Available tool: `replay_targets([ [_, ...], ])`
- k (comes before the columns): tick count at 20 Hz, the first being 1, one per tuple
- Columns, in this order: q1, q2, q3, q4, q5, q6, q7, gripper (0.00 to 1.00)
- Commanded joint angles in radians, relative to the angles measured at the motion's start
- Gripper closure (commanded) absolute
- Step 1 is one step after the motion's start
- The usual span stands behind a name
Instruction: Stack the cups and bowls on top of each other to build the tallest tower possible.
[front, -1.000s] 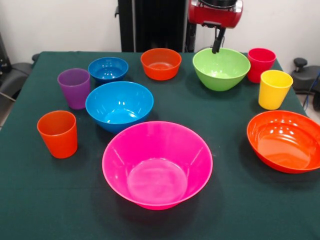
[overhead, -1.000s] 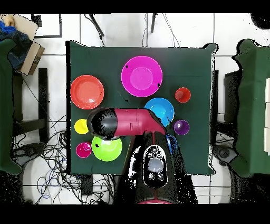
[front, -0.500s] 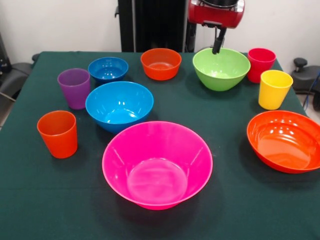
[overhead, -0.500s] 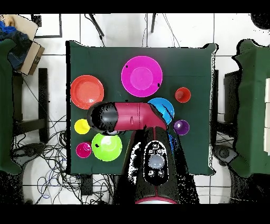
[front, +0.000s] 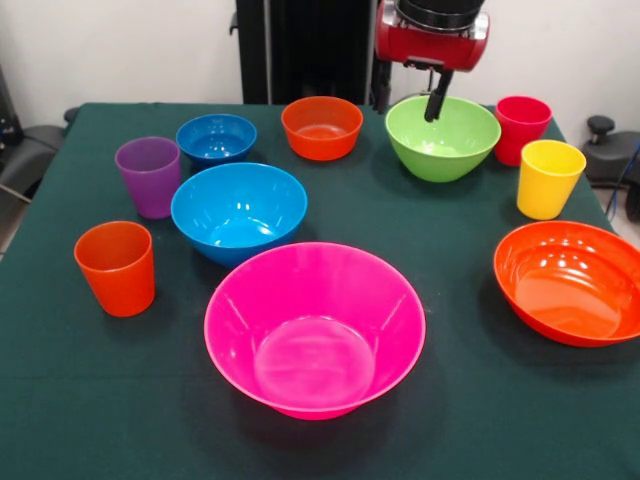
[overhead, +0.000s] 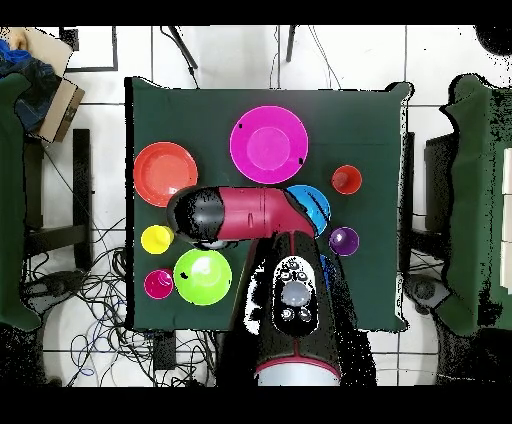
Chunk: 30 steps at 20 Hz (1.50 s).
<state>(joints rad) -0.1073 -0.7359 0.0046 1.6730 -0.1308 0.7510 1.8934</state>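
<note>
My gripper (front: 436, 102) hangs just on the near side of the green bowl (front: 443, 137), touching nothing. To its right stand the red cup (front: 522, 128) and the yellow cup (front: 548, 178). A large orange bowl (front: 570, 282) sits at the right edge. The big pink bowl (front: 315, 330) is nearest, with a large blue bowl (front: 238, 208) behind it. Farther back are a small blue bowl (front: 216, 138) and a small orange bowl (front: 321, 127). A purple cup (front: 149, 176) and an orange cup (front: 117, 267) stand at the left. In the overhead view the arm (overhead: 245, 213) covers part of the blue bowl (overhead: 318, 203).
Everything stands apart on the dark green tablecloth (front: 460, 400), nothing stacked. A chair (overhead: 55, 200) and cables lie beside the table in the overhead view. A cardboard box (overhead: 50, 95) sits at the upper left there.
The arm's head has slid from over the green bowl toward the table's middle, uncovering the whole bowl in the overhead view. No cup or bowl has moved.
</note>
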Motion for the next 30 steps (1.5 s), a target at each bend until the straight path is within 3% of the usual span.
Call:
replay_targets([
  [1, -0.012, 0.054, 0.101, -0.088, -0.071, 0.119, -0.108, 0.00],
  [30, -0.036, 0.111, 0.123, -0.186, -0.077, 0.179, -0.136, 0.00],
])
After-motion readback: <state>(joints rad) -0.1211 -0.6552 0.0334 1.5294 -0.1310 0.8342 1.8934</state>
